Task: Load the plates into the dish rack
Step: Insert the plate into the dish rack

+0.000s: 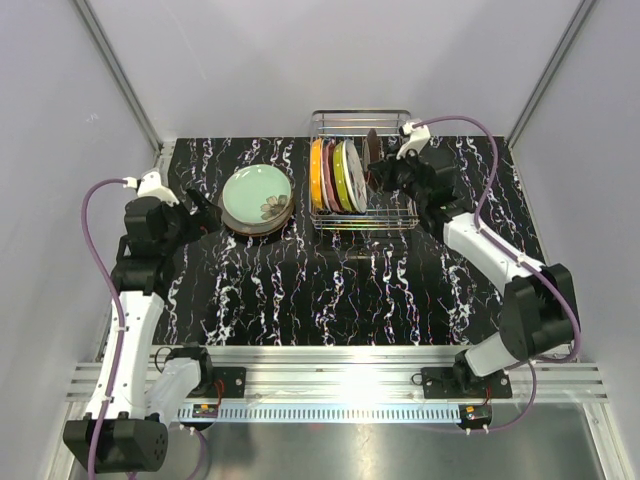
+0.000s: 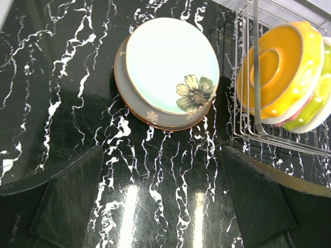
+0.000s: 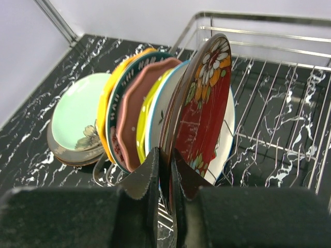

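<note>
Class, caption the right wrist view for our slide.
Right hand grips red floral round plate upright in shiny wire dish rack.

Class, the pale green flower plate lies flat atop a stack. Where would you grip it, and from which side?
Probably the upturned rim of the green plate, from the left, where the open left gripper sits: lying flat, only its edge can be pinched.

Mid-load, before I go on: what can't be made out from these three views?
1. Stack: the mint plate covers those beneath in the top and left wrist views; count unclear.
2. Red floral plate: lower edge and slot hidden behind the right gripper, right wrist view.
3. Dish rack: far side cut off by the right edge, left wrist view.
4. Racked plates: edge-on and small in the top view; patterns unreadable.
</note>
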